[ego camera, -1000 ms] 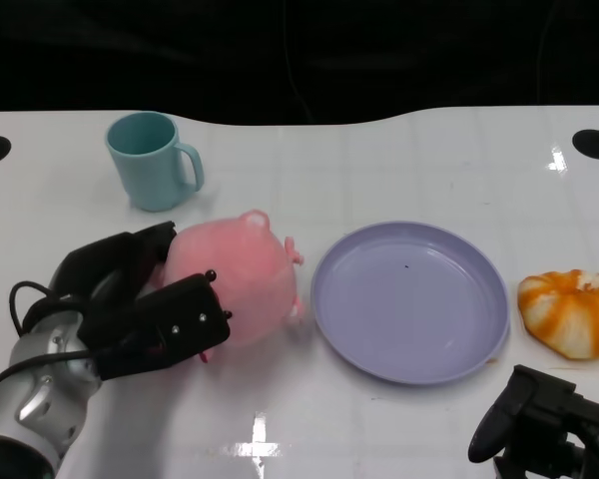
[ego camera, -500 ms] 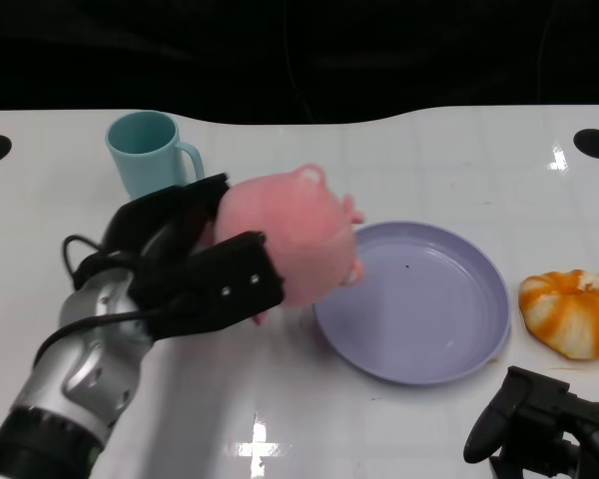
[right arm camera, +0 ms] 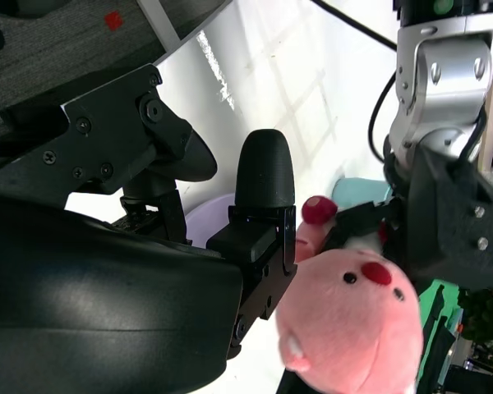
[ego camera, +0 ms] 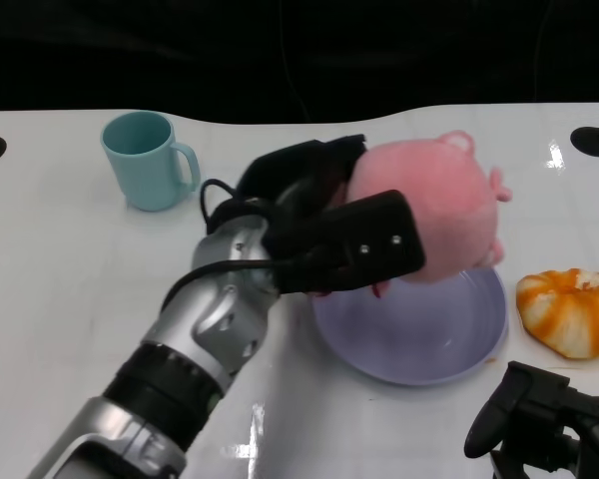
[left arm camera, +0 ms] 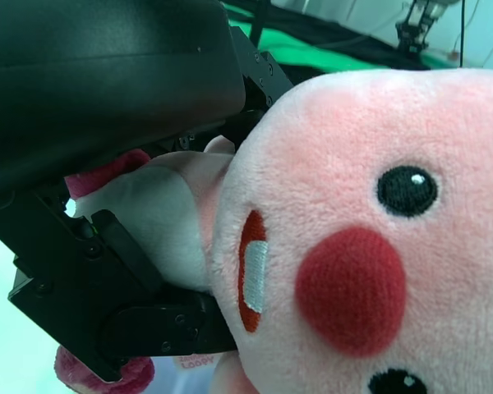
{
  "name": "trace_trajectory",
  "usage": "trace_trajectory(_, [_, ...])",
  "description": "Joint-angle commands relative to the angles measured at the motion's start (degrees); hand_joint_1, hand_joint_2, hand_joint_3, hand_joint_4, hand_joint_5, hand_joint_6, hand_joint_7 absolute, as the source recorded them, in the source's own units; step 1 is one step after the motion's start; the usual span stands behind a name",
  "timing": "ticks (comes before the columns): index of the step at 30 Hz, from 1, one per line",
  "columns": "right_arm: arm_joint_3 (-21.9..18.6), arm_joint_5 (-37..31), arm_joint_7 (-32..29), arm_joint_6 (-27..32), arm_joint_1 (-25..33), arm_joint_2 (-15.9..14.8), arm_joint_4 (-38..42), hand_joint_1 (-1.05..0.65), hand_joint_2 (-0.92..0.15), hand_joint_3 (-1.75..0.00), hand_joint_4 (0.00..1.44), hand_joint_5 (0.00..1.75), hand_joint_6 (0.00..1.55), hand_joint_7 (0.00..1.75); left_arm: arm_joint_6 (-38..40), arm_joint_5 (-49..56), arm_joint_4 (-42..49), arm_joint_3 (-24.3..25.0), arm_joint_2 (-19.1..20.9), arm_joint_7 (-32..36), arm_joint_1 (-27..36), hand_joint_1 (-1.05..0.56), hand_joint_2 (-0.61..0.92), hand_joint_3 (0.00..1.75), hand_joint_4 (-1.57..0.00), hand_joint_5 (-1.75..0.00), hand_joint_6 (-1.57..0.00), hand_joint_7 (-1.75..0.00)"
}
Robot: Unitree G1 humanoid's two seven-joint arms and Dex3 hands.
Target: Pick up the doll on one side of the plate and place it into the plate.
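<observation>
Head view, nearest first: the right hand (ego camera: 539,424) is held above the front edge of the counter (ego camera: 80,289) and carries nothing; whether its fingers are spread or curled I cannot tell. Beyond it, the left hand (ego camera: 324,235) grasps the pink doll (ego camera: 434,205), its black fingers (ego camera: 364,249) wrapped around the plush body, holding it in the air above the purple plate (ego camera: 419,339). The doll sits over the plate's far half, clear of its surface. An orange-and-white pumpkin toy (ego camera: 569,311) lies just beside the plate, and farther back a teal mug (ego camera: 145,160) stands well apart.

The step in hand looks like the carry, nearly over. What the next move calls for, I judge, is lowering the doll toward the plate's middle, then letting the fingers release so it settles inside the rim rather than rolling toward the pumpkin toy.
</observation>
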Motion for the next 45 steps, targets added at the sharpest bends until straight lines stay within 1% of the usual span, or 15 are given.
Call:
trace_trajectory(1, [-0.15, 0.56, 0.02, 0.25, 0.43, -0.42, -1.18, -0.04, -0.68, -1.1, 0.6, 1.75, 0.51, 1.51, 0.22, 0.52, 2.91, -0.78, -1.02, -0.08, -2.76, -0.26, 0.58, 0.99, -0.9, -1.75, -0.66, -1.71])
trace_trajectory(3, [-0.06, 0.56, 0.0, 0.27, 0.51, -0.37, -1.35, -0.04, -0.68, -1.1, 0.6, 1.75, 0.51, 1.52, -0.04, 0.66, 4.65, -1.21, -1.87, 0.48, -3.47, -0.26, 0.59, 0.97, -0.9, -1.75, -0.65, -1.74])
trace_trajectory(9, [0.64, -0.81, -0.47, 1.17, 0.25, -0.57, -2.33, -0.06, -0.66, -1.11, 0.61, 1.75, 0.51, 1.54, 0.29, 1.03, 9.15, -2.45, -3.45, -0.18, -5.47, -0.28, 0.62, 0.97, -0.85, -1.75, -0.73, -1.38])
trace_trajectory(12, [0.99, -0.95, -0.7, 1.69, 0.1, -0.35, -2.62, -0.06, -0.66, -1.12, 0.6, 1.75, 0.51, 1.54, 0.51, 0.12, 10.28, -2.45, -3.72, -1.46, -5.79, -0.27, 0.64, 0.9, -0.83, -1.75, -0.7, -1.53])
trace_trajectory(14, [1.04, -0.76, -0.71, 1.66, 0.0, -0.17, -2.51, -0.05, -0.65, -1.14, 0.6, 1.75, 0.51, 1.55, 0.4, -1.77, 10.59, -1.44, -3.99, -3.08, -5.66, -0.25, 0.68, 0.59, -0.76, -1.75, -0.75, -1.11])
trace_trajectory(16, [1.03, -0.78, -0.68, 1.71, -0.1, -0.23, -2.46, -0.04, -0.65, -1.14, 0.61, 1.75, 0.51, 1.55, -0.5, -3.4, 10.56, -1.0, -3.64, -5.75, -5.57, -0.25, 0.78, 0.34, -0.64, -1.66, -0.7, -0.62])
trace_trajectory(17, [0.98, -0.74, -0.66, 1.72, -0.17, -0.26, -2.42, -0.05, -0.65, -1.14, 0.61, 1.75, 0.51, 1.55, -2.03, -4.55, 10.37, -0.81, -3.02, -7.65, -5.31, -0.26, 0.82, 0.28, -0.61, -1.61, -0.67, -0.49])
trace_trajectory(18, [0.94, -0.69, -0.64, 1.71, -0.23, -0.27, -2.39, -0.05, -0.65, -1.15, 0.61, 1.75, 0.51, 1.55, -3.23, -5.4, 10.19, -0.69, -2.5, -9.07, -5.09, -0.32, 0.87, 0.23, -0.46, -1.37, -0.56, -0.36])
trace_trajectory(20, [0.85, -0.74, -0.62, 1.57, -0.35, -0.34, -2.33, -0.04, -0.64, -1.15, 0.61, 1.75, 0.51, 1.55, -4.52, -6.23, 9.42, -0.98, -1.4, -11.82, -4.69, -0.47, 0.91, 0.21, -0.27, -0.88, -0.39, -0.18])
trace_trajectory(22, [0.77, -0.74, -0.68, 2.05, -0.43, -0.38, -2.53, -0.04, -0.63, -1.15, 0.61, 1.75, 0.51, 1.55, -4.23, -5.72, 8.23, -1.78, -0.52, -13.94, -4.43, -0.63, 0.92, 0.25, -0.11, -0.59, -0.23, -0.07])
trace_trajectory(24, [0.68, -0.66, -0.66, 2.01, -0.52, -0.36, -2.45, -0.04, -0.63, -1.16, 0.61, 1.75, 0.51, 1.55, -4.05, -4.73, 7.5, -2.6, 0.12, -14.97, -4.36, -0.69, 0.92, 0.27, -0.06, -0.51, -0.19, -0.04])
trace_trajectory(25, [0.63, -0.61, -0.63, 1.81, -0.57, -0.34, -2.33, -0.03, -0.63, -1.16, 0.61, 1.75, 0.51, 1.55, -4.03, -4.21, 7.23, -3.07, 0.43, -15.28, -4.36, -0.77, 0.92, 0.29, -0.02, -0.34, -0.12, -0.02])
trace_trajectory(29, [0.37, -0.21, -0.48, 1.42, -0.67, -0.28, -2.0, -0.02, -0.63, -1.17, 0.62, 1.75, 0.51, 1.55, -3.63, -0.31, 4.94, -6.54, 2.4, -16.91, -4.74, -0.94, 0.92, 0.38, 0.0, -0.06, -0.01, -0.01])
trace_trajectory(35, [0.29, -0.45, -0.72, 2.21, -0.99, -0.3, -1.86, -0.02, -0.62, -1.18, 0.61, 1.75, 0.51, 1.55, -3.67, 1.96, 1.63, -8.12, 4.22, -18.57, -4.43, -1.01, 0.92, 0.41, 0.0, -0.01, -0.01, -0.01])
trace_trajectory(45, [-0.25, 0.52, -0.45, 1.21, -1.42, -0.09, -0.24, -0.02, -0.63, -1.16, 0.6, 1.75, 0.51, 1.54, -2.29, -0.66, -15.28, -3.63, 9.62, -22.03, 3.24, -1.02, 0.92, 0.41, -0.03, -0.02, -0.02, -0.01])
